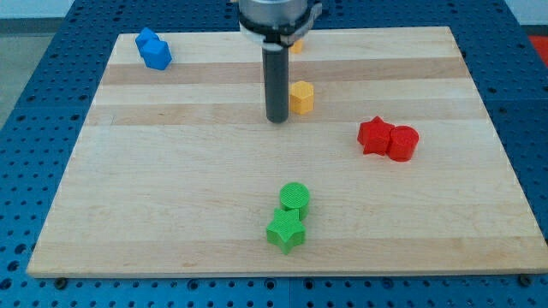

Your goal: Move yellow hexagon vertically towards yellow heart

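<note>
Inspection of your single camera view found a wooden surface (171, 171) lying on a blue perforated base (34, 51). Your arm carried no jaws, so no open or closed state applied; it ended in a dark rod, and my tip (276, 120) rested on the surface above the view's centre.

The yellow hexagon (301, 97) stood just to the view's right of my tip, very close or touching; you could not settle contact from this angle. A second yellow block, taken to be the yellow heart (296, 46), sat toward the view's top, almost straight above the hexagon and apart from it. Most of it was hidden behind the arm's housing (276, 19), so its shape could not be confirmed.

Other items you would have noted:
- Two blue blocks (154, 50) lay touching or nearly touching each other near the surface's top-left corner, well apart from everything else; their shapes were unclear.
- A red star (374, 135) and a red cylinder (403, 142) sat touching each other at the view's right, below and to the right of the hexagon.
- A green cylinder (294, 198) and a green star (286, 231) sat touching each other near the view's bottom, the cylinder above the star, both well below my tip.
</note>
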Controlling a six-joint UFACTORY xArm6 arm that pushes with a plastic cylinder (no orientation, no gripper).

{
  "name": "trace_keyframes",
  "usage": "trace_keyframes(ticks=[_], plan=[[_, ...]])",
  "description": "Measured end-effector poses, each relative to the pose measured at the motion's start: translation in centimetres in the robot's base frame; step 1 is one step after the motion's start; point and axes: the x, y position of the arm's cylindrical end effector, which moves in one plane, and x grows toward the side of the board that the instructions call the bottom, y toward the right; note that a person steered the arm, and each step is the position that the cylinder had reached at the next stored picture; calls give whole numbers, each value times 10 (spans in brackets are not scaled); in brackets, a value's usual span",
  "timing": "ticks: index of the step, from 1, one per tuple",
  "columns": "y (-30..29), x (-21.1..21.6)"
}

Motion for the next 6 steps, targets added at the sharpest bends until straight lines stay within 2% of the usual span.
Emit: trace_keyframes(ticks=[1,2,3,5,6], plan=[[28,7],[55,-32],[53,-71],[66,-116],[105,-156]])
